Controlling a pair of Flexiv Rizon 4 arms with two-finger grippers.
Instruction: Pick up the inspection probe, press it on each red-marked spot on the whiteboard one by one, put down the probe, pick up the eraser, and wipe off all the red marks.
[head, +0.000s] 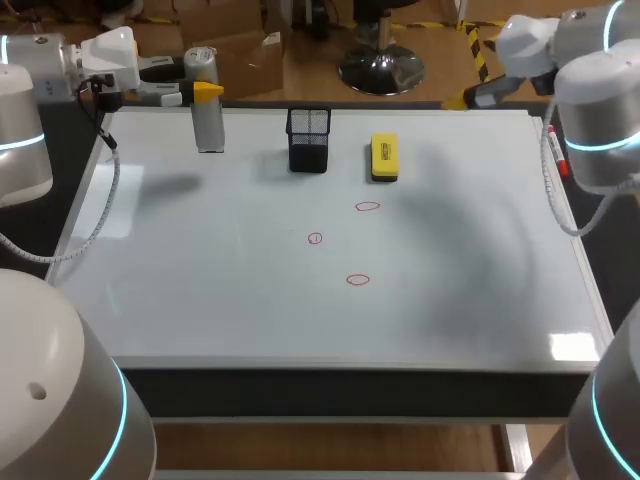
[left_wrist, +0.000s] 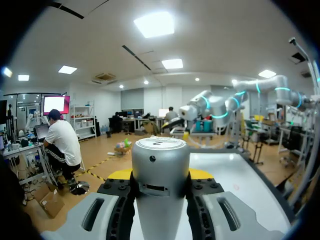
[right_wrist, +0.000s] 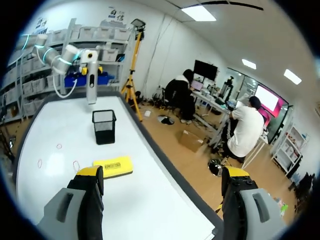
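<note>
On both sides of probe (left_wrist: 160, 165): yellow tips of left tool (left_wrist: 160, 175)

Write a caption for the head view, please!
Left gripper holds the silver probe upright; three red marks dot the whiteboard.

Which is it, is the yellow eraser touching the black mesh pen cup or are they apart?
Apart. The head view shows a strip of bare whiteboard between the yellow eraser and the black mesh pen cup.

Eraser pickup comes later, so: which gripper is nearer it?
Right. The right gripper has the eraser just ahead; the left gripper holds the probe at the far-left corner.
</note>
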